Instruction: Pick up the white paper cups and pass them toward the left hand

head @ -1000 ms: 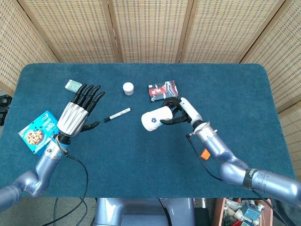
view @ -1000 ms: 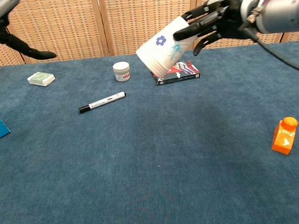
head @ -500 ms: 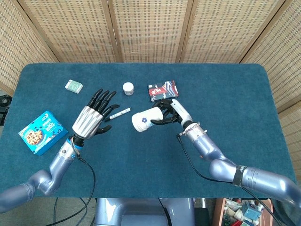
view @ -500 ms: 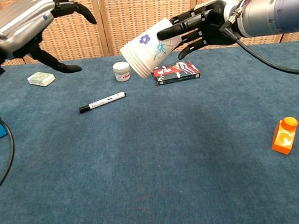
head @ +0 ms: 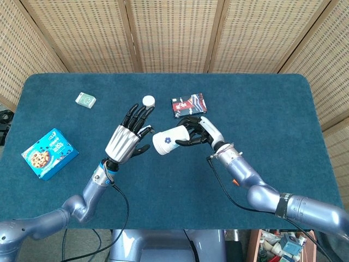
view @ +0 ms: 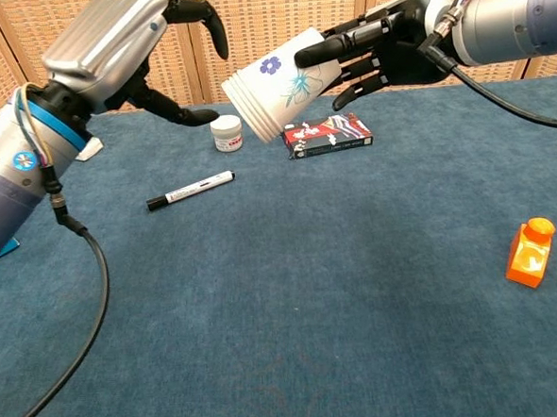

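Note:
My right hand [head: 197, 131] [view: 382, 41] holds a stack of white paper cups [head: 169, 141] [view: 273, 84] with blue flower prints, lifted above the table and lying on its side, its mouth pointing toward my left. My left hand [head: 128, 137] [view: 126, 43] is open, fingers spread, raised just left of the cups' mouth. In the head view its fingertips come close to the rim; contact cannot be told.
On the blue table [head: 163, 196] lie a black-and-white marker [view: 190, 189], a small white jar [head: 148, 100] [view: 226, 133], a dark card box [head: 188, 105] [view: 329, 135], a green pack [head: 86, 99], a blue cookie box [head: 49, 153] and an orange bottle [view: 530, 253] at the right.
My left hand has swung right toward the cups. My right hand carried the cups leftward, then held nearly still in the last half second.

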Controlling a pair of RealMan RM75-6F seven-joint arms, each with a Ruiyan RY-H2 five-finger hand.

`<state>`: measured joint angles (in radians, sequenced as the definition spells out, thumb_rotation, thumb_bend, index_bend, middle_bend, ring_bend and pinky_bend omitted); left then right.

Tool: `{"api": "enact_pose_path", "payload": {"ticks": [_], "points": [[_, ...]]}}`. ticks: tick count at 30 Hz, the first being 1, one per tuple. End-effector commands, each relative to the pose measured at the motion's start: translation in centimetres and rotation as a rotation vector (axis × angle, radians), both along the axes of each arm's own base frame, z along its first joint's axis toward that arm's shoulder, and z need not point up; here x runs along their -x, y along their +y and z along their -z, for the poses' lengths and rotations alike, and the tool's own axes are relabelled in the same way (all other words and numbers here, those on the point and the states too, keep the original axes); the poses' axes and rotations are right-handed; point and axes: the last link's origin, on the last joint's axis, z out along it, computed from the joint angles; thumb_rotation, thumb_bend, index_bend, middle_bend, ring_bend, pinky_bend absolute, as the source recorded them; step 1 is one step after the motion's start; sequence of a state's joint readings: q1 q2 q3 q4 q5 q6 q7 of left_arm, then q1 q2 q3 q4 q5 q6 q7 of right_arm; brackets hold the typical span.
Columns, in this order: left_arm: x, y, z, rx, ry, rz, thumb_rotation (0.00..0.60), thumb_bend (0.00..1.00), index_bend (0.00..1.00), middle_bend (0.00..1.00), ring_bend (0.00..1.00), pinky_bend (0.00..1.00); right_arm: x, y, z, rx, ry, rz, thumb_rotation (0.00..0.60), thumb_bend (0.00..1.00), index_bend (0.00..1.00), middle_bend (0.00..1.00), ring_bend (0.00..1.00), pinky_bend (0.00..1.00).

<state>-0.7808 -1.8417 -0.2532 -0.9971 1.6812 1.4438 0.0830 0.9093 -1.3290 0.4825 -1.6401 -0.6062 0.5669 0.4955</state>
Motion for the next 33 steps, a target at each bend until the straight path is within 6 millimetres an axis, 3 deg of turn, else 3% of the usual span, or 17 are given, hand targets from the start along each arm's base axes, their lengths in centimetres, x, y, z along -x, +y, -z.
{"api": "enact_pose_path", "payload": {"ticks": [1, 9, 23, 30, 33], "points": [[-0.9, 0.0, 0.5, -0.014, -0.015, 0.019, 0.600, 0.14, 0.48, 0.00, 0.00, 0.00, 0.0, 0.1, -0.1, -0.001, -0.001, -0.002, 0.600, 0.51, 0.55, 0.58, 0.43, 0.56], [-1.7, 0.0, 1.2, -0.068, -0.030, 0.053, 0.600, 0.21, 0.55, 0.00, 0.00, 0.00, 0.3, 0.2, -0.3, -0.008, 0.011, -0.010, 0.600, 0.51, 0.55, 0.58, 0.43, 0.56], [-1.5, 0.1, 1.7, -0.087, -0.055, 0.064, 0.600, 0.25, 0.57, 0.00, 0.00, 0.00, 0.9, -0.1, -0.5, -0.008, 0.013, 0.002, 0.600, 0.52, 0.55, 0.58, 0.43, 0.56], [-2.1, 0.1, 2.1, -0.081, -0.047, 0.073, 0.600, 0.45, 0.59, 0.00, 0.00, 0.00, 1.1, -0.1, -0.7, -0.011, 0.011, 0.003, 0.600, 0.52, 0.55, 0.58, 0.43, 0.56], [-2.3, 0.1, 2.2, -0.081, -0.045, 0.076, 0.600, 0.49, 0.59, 0.00, 0.00, 0.00, 1.1, -0.1, -0.9, -0.011, 0.009, 0.002, 0.600, 0.52, 0.55, 0.58, 0.43, 0.56]]}}
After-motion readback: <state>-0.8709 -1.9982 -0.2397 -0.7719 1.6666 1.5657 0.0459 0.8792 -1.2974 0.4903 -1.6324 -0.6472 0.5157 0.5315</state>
